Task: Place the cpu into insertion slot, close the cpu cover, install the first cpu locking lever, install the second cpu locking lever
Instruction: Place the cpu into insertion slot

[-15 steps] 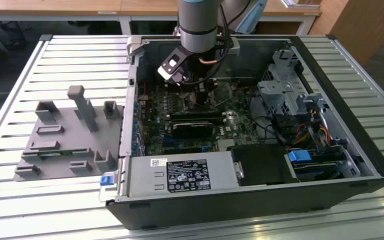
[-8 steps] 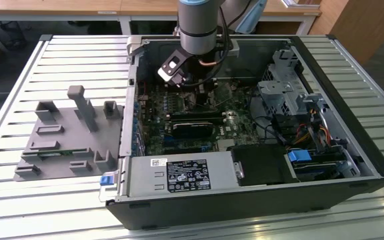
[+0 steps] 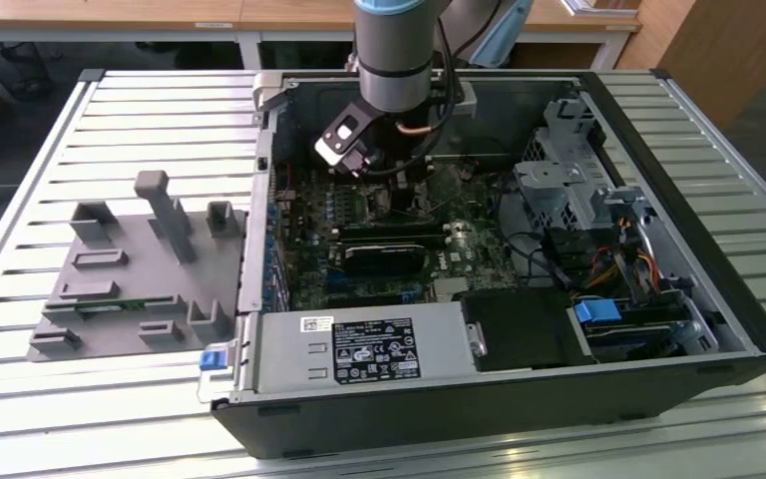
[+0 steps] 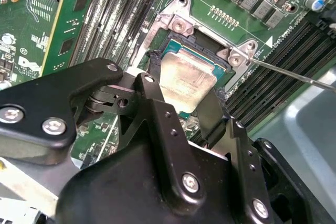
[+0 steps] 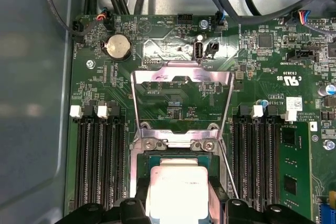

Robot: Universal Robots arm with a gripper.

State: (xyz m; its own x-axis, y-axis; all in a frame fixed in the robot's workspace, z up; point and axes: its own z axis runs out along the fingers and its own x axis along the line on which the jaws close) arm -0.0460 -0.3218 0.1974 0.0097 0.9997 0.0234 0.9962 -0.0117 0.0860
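Gripper (image 4: 184,100) clamped on opposite edges of cpu (image 4: 187,77), over insertion slot (image 4: 181,41); cpu cover (image 5: 157,74) open. Chip looks light, stiff, fragile: edge hold seems right.

The slatted table (image 3: 117,409) is washed by glare; the computer case (image 3: 517,404) interior is dimly lit; the cpu (image 5: 177,192) is overexposed.
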